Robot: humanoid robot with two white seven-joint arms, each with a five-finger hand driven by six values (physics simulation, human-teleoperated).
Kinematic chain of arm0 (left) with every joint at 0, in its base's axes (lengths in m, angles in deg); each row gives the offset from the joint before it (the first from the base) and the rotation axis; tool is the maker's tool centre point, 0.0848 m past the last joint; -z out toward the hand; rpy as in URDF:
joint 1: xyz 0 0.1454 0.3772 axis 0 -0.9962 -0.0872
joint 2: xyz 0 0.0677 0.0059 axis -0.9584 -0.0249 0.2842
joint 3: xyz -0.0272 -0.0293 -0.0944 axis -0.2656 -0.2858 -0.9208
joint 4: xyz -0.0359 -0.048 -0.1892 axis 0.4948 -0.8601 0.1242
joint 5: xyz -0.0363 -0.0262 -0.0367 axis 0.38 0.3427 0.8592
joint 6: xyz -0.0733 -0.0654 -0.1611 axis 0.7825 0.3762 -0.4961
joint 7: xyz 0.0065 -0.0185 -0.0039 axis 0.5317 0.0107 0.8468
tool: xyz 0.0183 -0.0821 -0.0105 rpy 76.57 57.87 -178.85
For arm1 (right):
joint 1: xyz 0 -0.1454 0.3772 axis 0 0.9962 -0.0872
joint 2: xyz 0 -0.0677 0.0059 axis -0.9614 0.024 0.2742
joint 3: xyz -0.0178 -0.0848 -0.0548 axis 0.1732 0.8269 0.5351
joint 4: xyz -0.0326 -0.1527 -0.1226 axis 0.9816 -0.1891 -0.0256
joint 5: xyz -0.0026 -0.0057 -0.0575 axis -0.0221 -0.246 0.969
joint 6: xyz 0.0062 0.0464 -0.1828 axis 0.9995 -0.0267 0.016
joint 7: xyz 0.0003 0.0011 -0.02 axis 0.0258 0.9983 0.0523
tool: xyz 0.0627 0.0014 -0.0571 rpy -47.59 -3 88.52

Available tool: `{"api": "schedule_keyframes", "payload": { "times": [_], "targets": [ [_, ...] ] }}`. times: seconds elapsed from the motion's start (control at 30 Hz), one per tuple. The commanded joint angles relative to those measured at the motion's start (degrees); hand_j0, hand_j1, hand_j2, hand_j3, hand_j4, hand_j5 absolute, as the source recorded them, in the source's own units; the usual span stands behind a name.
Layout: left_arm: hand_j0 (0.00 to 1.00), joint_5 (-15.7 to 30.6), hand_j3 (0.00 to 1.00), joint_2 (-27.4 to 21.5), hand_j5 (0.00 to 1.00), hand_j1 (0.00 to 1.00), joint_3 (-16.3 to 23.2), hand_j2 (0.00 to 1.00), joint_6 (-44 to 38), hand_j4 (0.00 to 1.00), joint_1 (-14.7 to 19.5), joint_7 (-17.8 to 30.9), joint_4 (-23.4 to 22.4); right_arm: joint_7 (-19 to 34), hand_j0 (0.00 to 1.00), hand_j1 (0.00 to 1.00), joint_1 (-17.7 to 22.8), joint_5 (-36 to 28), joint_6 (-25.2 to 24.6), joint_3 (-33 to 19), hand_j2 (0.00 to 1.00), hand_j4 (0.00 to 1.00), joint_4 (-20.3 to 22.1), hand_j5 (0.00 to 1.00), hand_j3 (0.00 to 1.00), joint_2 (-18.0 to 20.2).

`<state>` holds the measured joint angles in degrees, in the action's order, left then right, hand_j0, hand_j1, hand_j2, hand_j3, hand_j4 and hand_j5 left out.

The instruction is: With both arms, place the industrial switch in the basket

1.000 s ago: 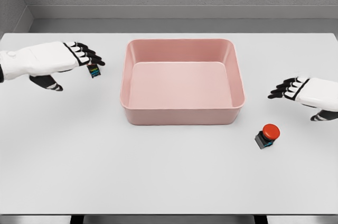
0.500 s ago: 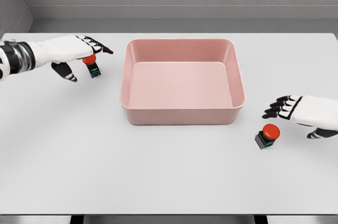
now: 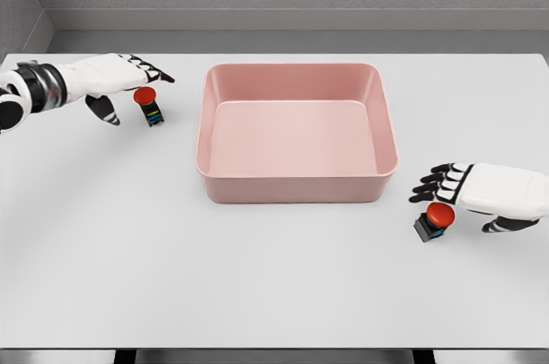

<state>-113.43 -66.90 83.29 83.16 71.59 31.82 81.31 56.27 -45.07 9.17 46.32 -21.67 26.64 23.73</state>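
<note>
White desk [image 3: 257,278] carried a pink basket [image 3: 296,188] and 2 switches. Left hand [image 3: 107,81] hovered, fingers spread, over the left switch [image 3: 149,106]; right hand [image 3: 480,191], fingers spread, hovered beside the right switch [image 3: 433,221].

Basket [image 3: 296,185] sits mid-desk [image 3: 257,278], its raised walls the only tall obstacle; interior bare, open from above. Left switch [image 3: 149,106] at basket's 10 o'clock, gap to wall passable. Right switch [image 3: 433,221] at 4 o'clock, near the corner. Desk's 6 o'clock half open. Left hand [image 3: 107,82] crowds one switch, right hand [image 3: 480,192] the other.
</note>
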Motion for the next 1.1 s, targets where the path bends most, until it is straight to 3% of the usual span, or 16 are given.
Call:
{"api": "schedule_keyframes", "payload": {
  "times": [0.0,0.13,0.43,0.53,0.9,1.07],
  "targets": [
    [0.97,-0.97,0.97,1.03,0.97,0.97,0.01,0.97,-0.05,0.97,0.0,-0.04,-1.29,-0.02,1.0,1.0,0.0,-0.3,-0.05,-0.06,1.0,1.0,0.28,1.0,1.0,-0.46],
    [0.93,-3.17,0.93,4.45,0.93,0.93,0.01,0.93,-0.05,0.93,0.26,-0.04,-4.62,0.07,1.0,1.0,0.26,-0.3,-0.05,-0.06,1.0,1.0,1.07,1.0,1.0,-1.51],
    [0.8,-4.67,0.8,4.63,0.8,0.8,1.86,0.8,-0.05,0.8,0.26,-0.13,-4.71,1.56,0.96,0.96,0.79,-0.3,-0.05,-0.06,0.96,0.96,1.33,0.96,0.96,-1.6],
    [0.8,-5.19,0.8,5.6,0.8,0.8,1.86,0.8,-0.05,0.8,0.7,-0.13,-5.68,1.91,0.89,0.89,0.88,-0.12,-0.05,-0.06,0.89,0.89,1.33,0.89,0.89,-1.69],
    [0.79,-6.07,0.79,6.3,0.79,0.79,1.95,0.79,-1.81,0.79,0.7,-0.13,-6.21,2.0,0.88,0.88,0.88,0.06,-0.05,-0.06,0.88,0.88,1.51,0.88,0.88,-3.44],
    [0.72,-6.42,0.72,6.21,0.72,0.72,1.95,0.72,-1.81,0.72,0.7,-0.13,-6.21,3.23,0.82,0.82,0.88,0.14,-0.05,-0.06,0.82,0.82,1.51,0.82,0.82,-4.06]
  ]
}}
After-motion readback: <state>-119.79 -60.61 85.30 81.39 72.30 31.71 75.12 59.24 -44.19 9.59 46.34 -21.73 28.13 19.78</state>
